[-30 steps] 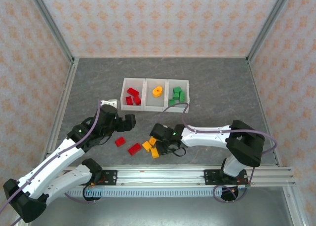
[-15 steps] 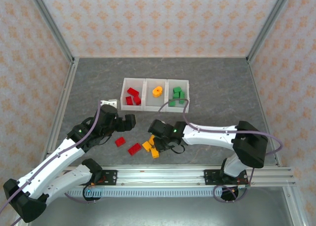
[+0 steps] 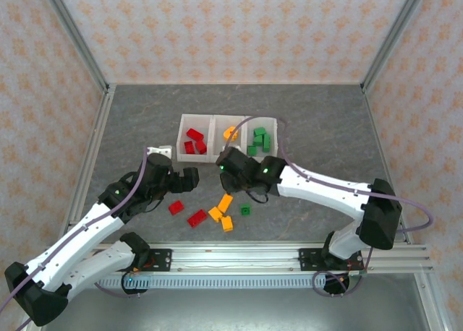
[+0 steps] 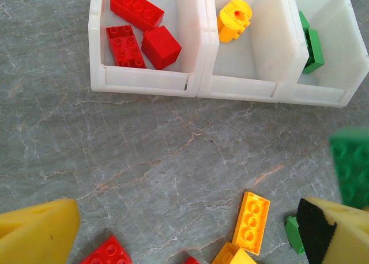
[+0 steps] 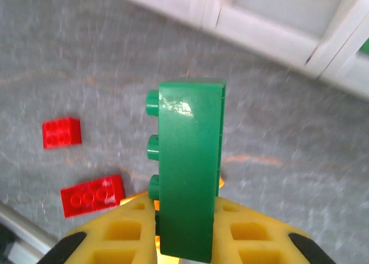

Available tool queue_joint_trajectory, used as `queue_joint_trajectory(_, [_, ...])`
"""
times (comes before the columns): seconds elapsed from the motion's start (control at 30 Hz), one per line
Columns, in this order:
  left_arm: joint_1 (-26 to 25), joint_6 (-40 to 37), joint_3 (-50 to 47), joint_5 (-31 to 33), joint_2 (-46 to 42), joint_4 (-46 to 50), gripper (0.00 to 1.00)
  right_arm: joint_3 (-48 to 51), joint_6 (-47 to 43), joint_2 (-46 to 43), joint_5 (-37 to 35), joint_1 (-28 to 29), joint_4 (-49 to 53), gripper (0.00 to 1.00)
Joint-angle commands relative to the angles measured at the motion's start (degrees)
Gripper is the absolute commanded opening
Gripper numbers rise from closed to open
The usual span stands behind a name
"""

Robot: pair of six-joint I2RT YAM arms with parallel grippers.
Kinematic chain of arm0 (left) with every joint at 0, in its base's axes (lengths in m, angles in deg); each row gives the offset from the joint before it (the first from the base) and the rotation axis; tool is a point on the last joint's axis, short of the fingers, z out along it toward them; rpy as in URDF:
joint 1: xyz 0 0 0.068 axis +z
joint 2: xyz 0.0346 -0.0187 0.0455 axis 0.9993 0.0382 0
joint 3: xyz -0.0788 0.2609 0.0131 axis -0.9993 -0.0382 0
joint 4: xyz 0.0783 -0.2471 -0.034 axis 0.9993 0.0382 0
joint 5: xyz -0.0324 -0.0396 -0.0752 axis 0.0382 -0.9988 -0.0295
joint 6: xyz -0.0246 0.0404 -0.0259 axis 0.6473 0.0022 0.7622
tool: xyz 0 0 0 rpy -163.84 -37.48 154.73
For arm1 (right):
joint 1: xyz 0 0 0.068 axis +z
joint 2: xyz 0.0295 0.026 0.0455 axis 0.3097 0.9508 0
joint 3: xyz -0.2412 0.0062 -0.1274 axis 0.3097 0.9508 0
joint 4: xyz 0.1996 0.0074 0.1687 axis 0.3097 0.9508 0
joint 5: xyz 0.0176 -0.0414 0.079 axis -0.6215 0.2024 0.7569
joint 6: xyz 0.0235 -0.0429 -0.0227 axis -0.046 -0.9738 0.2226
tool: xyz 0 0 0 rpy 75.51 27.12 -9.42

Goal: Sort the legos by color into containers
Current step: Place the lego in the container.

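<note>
Green plastic first: pinching a green lego brick in the right gripper, jaws clamped tight on one end. Pressing yellow foam pads against both broad faces, studs pointing sideways, most of the brick sticking out past the pads. Hovering off the tabletop just in front of the containers, about at the middle bin's front wall, well in from every tabletop edge.

Judging handling: hard, light and stiff, glossy so probably a bit slippery against foam, no crush risk. Taking hold across the studs and underside rather than the flat sides. Gripping so near one end of a long piece possibly letting it pivot.

Likely heading for the right-hand bin, already containing binned green bricks. Seeing binned red bricks in the left bin and the round orange piece in the middle one.

Remaining loose toward the near tabletop edge: orange bricks, loose red bricks, one small green brick.

Spreading the left gripper fully apart, gripping nothing and touching nothing, left pads hanging above the loose red bricks.
</note>
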Motion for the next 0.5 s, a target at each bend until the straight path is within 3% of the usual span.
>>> queue_joint_trajectory(0.0, [-0.25, -0.89, 0.29, -0.65, -0.75, 0.05, 0.99, -3.23, -4.92, -2.24, -3.92, -3.94, -0.17, 0.21])
queue_joint_trajectory(0.3, [-0.25, -0.51, -0.15, -0.07, -2.57, -0.45, 0.99, -3.94, -12.55, 1.76, -2.71, -17.58, -2.81, 0.2])
queue_joint_trajectory(0.47, [-0.25, -0.54, -0.33, -0.22, -3.3, -0.63, 0.99, -3.86, -13.78, 6.82, -2.75, -22.28, -3.68, 0.2])
